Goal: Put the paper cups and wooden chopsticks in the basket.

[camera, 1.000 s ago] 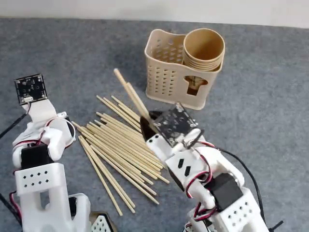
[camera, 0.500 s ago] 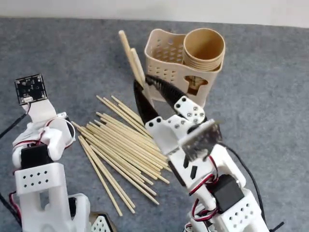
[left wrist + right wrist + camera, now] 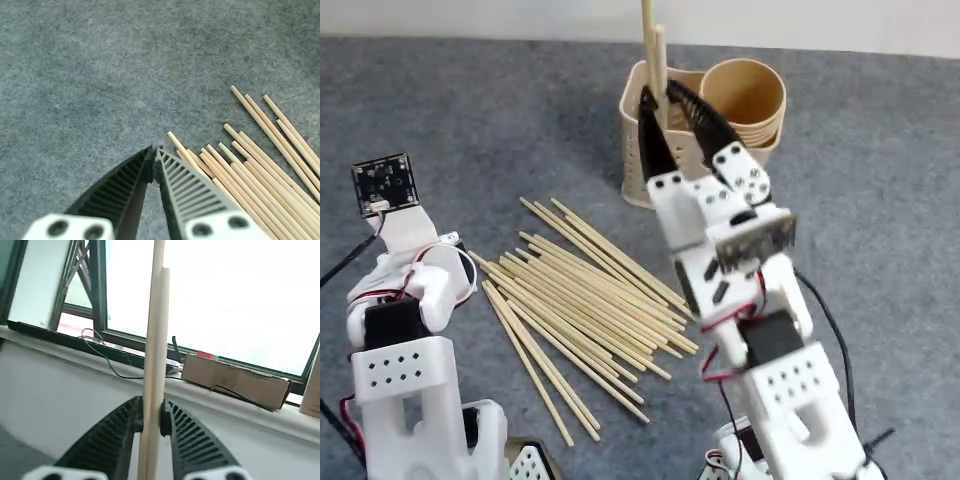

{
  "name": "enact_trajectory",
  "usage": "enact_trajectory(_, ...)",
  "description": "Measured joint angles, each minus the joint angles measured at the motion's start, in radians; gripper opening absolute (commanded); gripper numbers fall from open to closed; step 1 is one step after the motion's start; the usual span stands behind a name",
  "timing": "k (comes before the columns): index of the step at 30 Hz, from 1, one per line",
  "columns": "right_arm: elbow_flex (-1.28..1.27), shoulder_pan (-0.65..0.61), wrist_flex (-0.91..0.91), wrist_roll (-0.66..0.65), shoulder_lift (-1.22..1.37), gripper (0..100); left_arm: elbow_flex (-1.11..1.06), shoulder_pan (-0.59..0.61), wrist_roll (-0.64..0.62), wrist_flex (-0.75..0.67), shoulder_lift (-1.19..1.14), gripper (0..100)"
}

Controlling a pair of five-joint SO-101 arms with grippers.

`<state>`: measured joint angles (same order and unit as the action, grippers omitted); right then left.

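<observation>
My right gripper (image 3: 665, 100) is shut on two wooden chopsticks (image 3: 653, 55) held nearly upright in front of the beige basket (image 3: 655, 160); in the right wrist view the chopsticks (image 3: 156, 330) rise between the fingers of that gripper (image 3: 151, 415). Stacked paper cups (image 3: 744, 100) stand in the basket's right side. A pile of several chopsticks (image 3: 585, 300) lies on the grey mat. My left gripper (image 3: 155, 155) is shut and holds nothing, low over the mat at the left ends of the pile (image 3: 250, 160).
The grey mat (image 3: 880, 200) has free room right of the basket and at far left. The left arm's white body (image 3: 400, 340) stands at the lower left beside the pile. A pale wall runs along the mat's far edge.
The right arm has swung up from the pile toward the basket, lifting two chopsticks from a slant to nearly upright. The left arm has kept still.
</observation>
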<state>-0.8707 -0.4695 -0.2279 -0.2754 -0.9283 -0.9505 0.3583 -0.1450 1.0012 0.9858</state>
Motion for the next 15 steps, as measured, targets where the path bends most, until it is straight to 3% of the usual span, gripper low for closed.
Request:
enact_trajectory(6, 0.000, 0.041, -0.206, 0.000, 0.183, 0.5, 0.000, 0.000, 0.000, 0.000, 0.000, 3)
enact_trajectory(15, 0.124, 0.080, -0.250, 0.000, 0.381, 0.5, 0.000, 0.000, 0.000, 0.000, 0.000, 3)
